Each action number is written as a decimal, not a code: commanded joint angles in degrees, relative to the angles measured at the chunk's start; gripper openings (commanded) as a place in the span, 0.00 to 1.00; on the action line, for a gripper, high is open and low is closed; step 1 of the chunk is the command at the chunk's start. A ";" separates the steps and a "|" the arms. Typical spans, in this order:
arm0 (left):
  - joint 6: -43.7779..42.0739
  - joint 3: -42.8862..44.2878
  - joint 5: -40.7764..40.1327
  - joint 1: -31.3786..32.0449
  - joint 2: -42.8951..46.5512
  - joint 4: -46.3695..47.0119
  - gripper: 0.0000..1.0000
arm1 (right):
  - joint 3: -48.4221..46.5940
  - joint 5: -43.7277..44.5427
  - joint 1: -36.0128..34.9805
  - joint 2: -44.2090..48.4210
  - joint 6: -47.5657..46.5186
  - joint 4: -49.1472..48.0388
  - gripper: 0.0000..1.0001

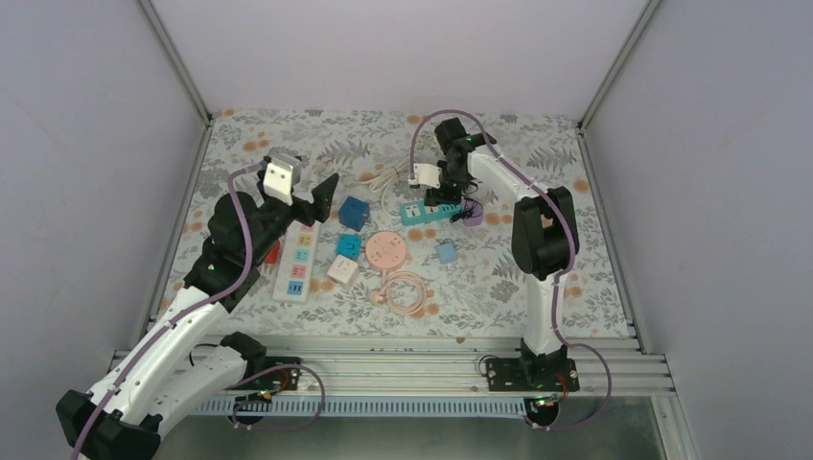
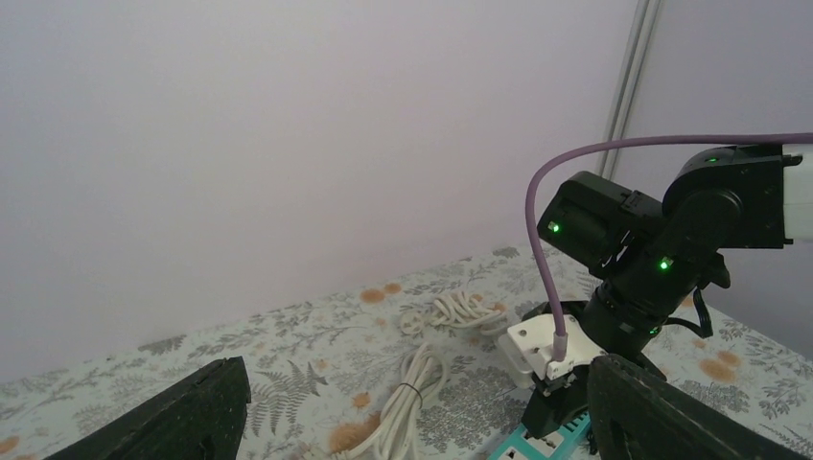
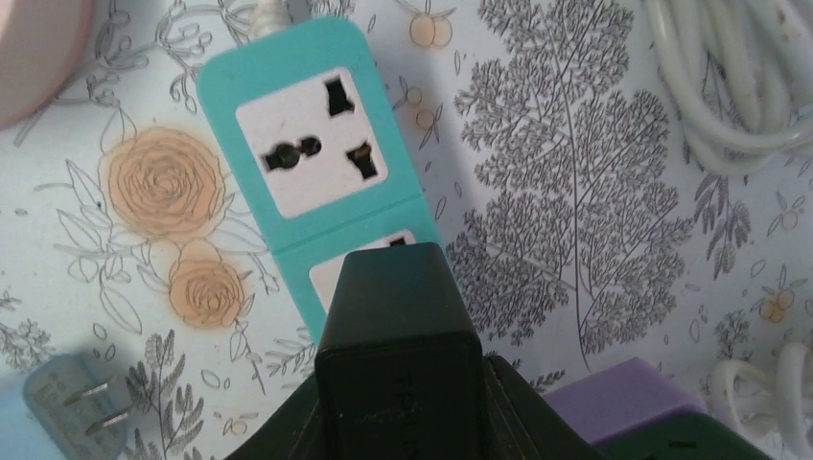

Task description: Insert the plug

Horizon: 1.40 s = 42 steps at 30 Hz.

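Observation:
My right gripper (image 1: pixel 445 195) is shut on a black plug (image 3: pixel 398 326) and holds it over the second socket of the teal power strip (image 3: pixel 288 105), which lies on the floral table (image 1: pixel 427 213). In the right wrist view the plug covers most of that socket; the first socket is open to view. Whether the plug touches the strip I cannot tell. My left gripper (image 1: pixel 324 198) is open and empty, raised above the white power strip (image 1: pixel 297 261); its black fingers (image 2: pixel 192 422) frame the right arm and the teal strip (image 2: pixel 537 446).
A blue cube adapter (image 1: pixel 354 213), a teal adapter (image 1: pixel 347 245), a white adapter (image 1: pixel 342 270), a pink round socket (image 1: pixel 385 249) with coiled cord (image 1: pixel 405 292), a small blue plug (image 1: pixel 447 252), a purple block (image 3: pixel 623 398) and white cable bundles (image 2: pixel 412 393) lie around.

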<state>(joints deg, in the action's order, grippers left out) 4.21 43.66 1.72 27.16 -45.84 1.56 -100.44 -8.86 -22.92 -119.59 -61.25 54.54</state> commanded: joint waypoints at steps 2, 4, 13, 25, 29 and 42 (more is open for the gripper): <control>-1.11 0.46 -0.22 -0.08 0.40 -0.31 0.88 | 0.51 1.50 -0.29 -1.97 -0.79 0.15 0.03; -1.12 0.39 -0.22 -0.09 0.34 -0.28 0.88 | 1.07 2.22 -0.29 -2.07 -0.74 -0.23 0.03; -1.55 0.47 -0.06 -0.09 -0.43 -0.23 0.88 | 3.72 2.99 -0.20 -0.97 -1.14 -1.16 0.03; -1.50 0.02 0.43 -0.06 -1.00 0.11 0.88 | 6.40 1.98 1.73 2.54 -1.50 -2.13 0.03; -1.57 -0.02 0.60 -0.09 -1.31 0.24 0.88 | 6.64 1.95 1.74 3.02 -1.94 -2.38 0.03; -1.79 -0.03 0.34 -0.09 -1.48 0.51 0.88 | 5.03 -5.14 -1.64 0.93 3.47 1.54 0.03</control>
<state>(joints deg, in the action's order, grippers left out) 3.22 43.64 1.76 27.16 -47.81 1.52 -95.77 -9.67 -23.33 -117.58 -61.32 50.63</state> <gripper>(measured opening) 0.877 0.290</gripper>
